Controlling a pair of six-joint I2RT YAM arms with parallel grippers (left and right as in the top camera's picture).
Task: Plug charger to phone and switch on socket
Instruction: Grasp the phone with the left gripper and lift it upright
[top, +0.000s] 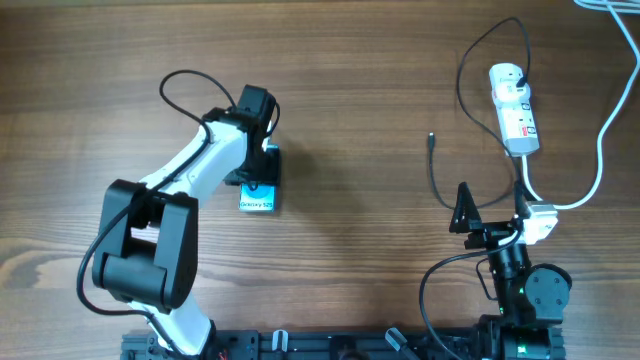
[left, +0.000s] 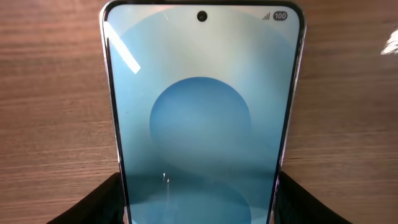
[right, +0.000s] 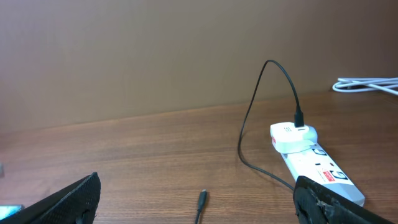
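Filling the left wrist view, the phone (left: 202, 118) lies flat on the table (left: 50, 93), screen up. Its camera-hole end points away from the fingers (left: 93, 202), and its other end is cut off by the frame. From overhead its long axis runs from the far side toward the robot's base, with the white text strip at the base end. The far end is hidden under the left gripper (top: 262, 165). That gripper straddles the phone across its width, a dark finger set against each long edge, clamped on it.

The right gripper (right: 196, 180) is spread wide and holds nothing, and both of its fingers show. The charger (top: 432, 165) lies ahead of it, well apart from the phone. Its plug tip rests loose on the table pointing away from the base, and the cable loops back to the plug fitted in the socket (top: 514, 110). The socket lies far right, long axis near to far. Its switch is too small to read. A white lead (top: 600, 150) curves off beside it.
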